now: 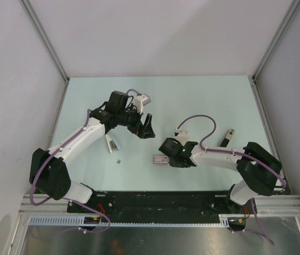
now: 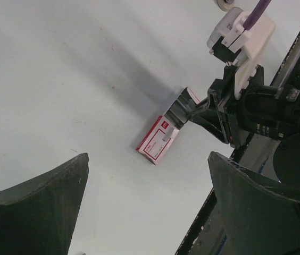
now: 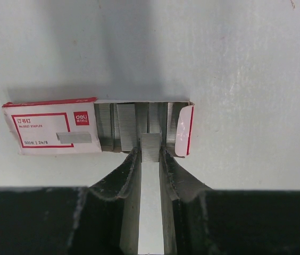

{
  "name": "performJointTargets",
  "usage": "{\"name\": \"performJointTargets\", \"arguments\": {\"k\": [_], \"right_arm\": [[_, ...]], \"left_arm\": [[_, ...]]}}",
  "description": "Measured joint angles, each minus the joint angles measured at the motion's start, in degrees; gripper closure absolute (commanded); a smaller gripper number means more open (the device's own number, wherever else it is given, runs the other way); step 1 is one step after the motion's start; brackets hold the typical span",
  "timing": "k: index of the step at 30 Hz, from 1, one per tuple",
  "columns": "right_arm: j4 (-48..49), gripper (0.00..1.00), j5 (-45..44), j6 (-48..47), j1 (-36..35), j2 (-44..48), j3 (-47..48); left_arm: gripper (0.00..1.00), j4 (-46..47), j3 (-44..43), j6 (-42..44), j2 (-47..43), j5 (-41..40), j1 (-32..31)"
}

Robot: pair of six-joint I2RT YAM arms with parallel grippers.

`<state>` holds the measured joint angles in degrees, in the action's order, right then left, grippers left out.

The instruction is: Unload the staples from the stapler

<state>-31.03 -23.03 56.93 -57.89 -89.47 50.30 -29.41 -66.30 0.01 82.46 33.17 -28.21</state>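
right wrist: right gripper (image 3: pixel 150 154) apparently pinching staples (image 3: pixel 150 142)

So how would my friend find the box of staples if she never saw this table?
Start at the pale table, then find the right arm's tool near its middle, pinching a staple strip. The staple box lies flat at that tool's tip, one end open with silver staples showing. It is the only red-and-white thing; the stapler off to its left is white and pale blue.
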Motion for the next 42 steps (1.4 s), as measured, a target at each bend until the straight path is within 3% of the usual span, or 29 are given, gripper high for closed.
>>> {"name": "performJointTargets", "arguments": {"k": [6,13,18,27,33,37,42], "right_arm": [[0.0,0.65,0.2,-0.1,0.0,0.0,0.0],[0.0,0.64,0.7,-0.2,0.0,0.0,0.0],[0.1,0.7,1.1,-0.2,0.0,0.5,0.0],[0.2,0.99,1.3,-0.7,0.4,7.5,0.7],[-0.2,1.0,1.5,-1.0,2.3,6.8,1.1],[-0.4,0.93,1.9,-1.2,4.2,6.8,0.7],[2.0,0.89,6.5,-1.7,10.9,14.7,-6.9]], "left_arm": [[0.02,0.0,0.0,0.0,0.0,0.0,-0.1],[0.03,0.0,0.0,0.0,0.0,0.0,-0.1],[0.03,0.0,0.0,0.0,0.0,0.0,-0.3],[0.04,0.0,0.0,0.0,0.0,0.0,-0.4],[0.06,0.0,0.0,0.2,0.0,0.0,-0.6],[0.06,0.1,0.9,2.5,0.0,-1.1,-1.4],[0.08,0.2,3.1,8.1,1.7,-4.0,-3.5]]}}
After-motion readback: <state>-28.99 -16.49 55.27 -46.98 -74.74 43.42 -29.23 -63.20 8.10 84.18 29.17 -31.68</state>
